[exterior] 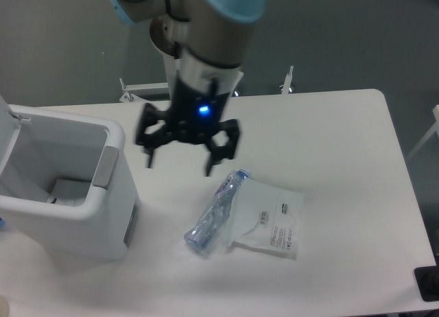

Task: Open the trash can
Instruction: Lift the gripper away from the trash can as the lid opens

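Spread wide and gripping nothing, the gripper point(180, 165) is being held in the air above the white table point(343, 145), its two black fingers point(215, 156) pointing downward and a blue light glowing on the black body above them. It is being carried by the arm point(206, 36), which is coming down from the top edge of the view, with a light blue cap showing on its upper joint.

Just right of and nearer than the fingers, a clear plastic bottle point(214, 213) is lying on its side on the table. A white packet point(269, 219) printed with small dark text is lying flat beside it, touching or slightly tucked under the bottle's right side.

To the left of the gripper, and apart from it, the trash can point(75, 214) is standing at the table's left edge. Its top is being shown open, with the white interior exposed and the lid point(8, 135) raised at the far left. A grey tab point(105, 168) is sitting on the right rim, facing the gripper.
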You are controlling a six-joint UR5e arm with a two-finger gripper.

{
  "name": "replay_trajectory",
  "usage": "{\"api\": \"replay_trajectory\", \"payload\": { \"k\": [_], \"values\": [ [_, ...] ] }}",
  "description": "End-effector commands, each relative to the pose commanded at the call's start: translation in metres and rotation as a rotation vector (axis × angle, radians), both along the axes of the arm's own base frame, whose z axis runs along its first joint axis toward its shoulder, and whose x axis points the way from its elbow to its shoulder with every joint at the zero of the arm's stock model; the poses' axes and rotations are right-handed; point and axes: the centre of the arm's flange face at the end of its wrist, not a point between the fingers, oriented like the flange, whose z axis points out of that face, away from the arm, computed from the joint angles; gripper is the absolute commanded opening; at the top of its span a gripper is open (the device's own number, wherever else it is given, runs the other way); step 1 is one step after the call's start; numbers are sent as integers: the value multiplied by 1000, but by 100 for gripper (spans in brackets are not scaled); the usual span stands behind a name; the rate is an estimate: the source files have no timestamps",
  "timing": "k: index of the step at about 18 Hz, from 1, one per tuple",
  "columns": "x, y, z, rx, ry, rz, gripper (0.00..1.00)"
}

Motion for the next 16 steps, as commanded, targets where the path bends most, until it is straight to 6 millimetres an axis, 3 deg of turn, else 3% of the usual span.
{"api": "replay_trajectory", "payload": {
  "k": [3,5,7,8,12,16],
  "values": [
    [-34,-28,-15,-93,91,-82,100],
    [-65,-50,-40,-139,86,-85,100],
    [-82,-68,-45,-160,94,-83,100],
    [-96,-78,-59,-176,89,-112,100],
    [-109,-84,-73,-256,170,-340,100],
    [-121,-78,-106,-315,151,-412,100]
  ]
}}
